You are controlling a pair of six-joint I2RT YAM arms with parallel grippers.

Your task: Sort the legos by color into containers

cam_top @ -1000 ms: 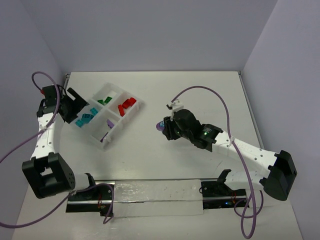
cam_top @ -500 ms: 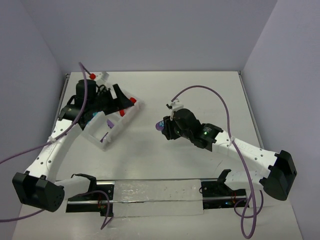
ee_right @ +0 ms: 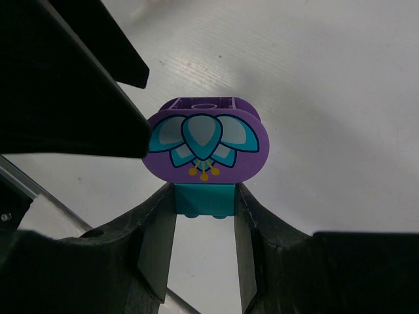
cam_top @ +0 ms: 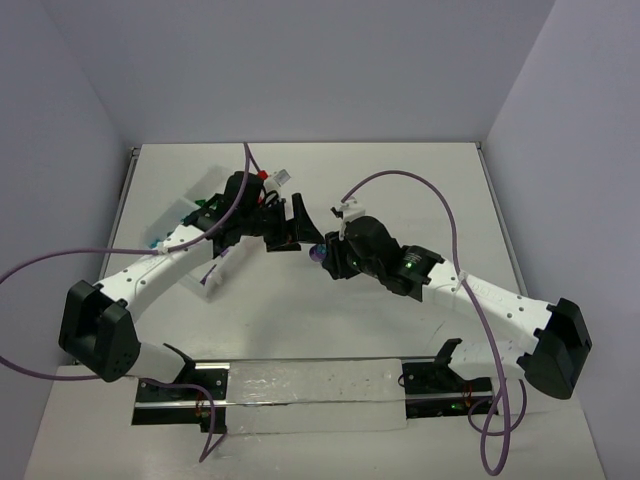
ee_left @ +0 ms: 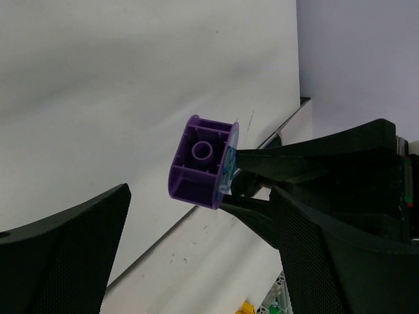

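Right gripper (ee_right: 204,204) pinches the purple lego (ee_right: 204,140) by its teal base, above the table (cam_top: 400,190) and right of the tray (cam_top: 212,283) — the left gripper (cam_top: 295,228) (fingers spread) faces it, not touching.

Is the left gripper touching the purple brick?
Apart. The left wrist view shows the purple brick clear of both fingers of the open left gripper.
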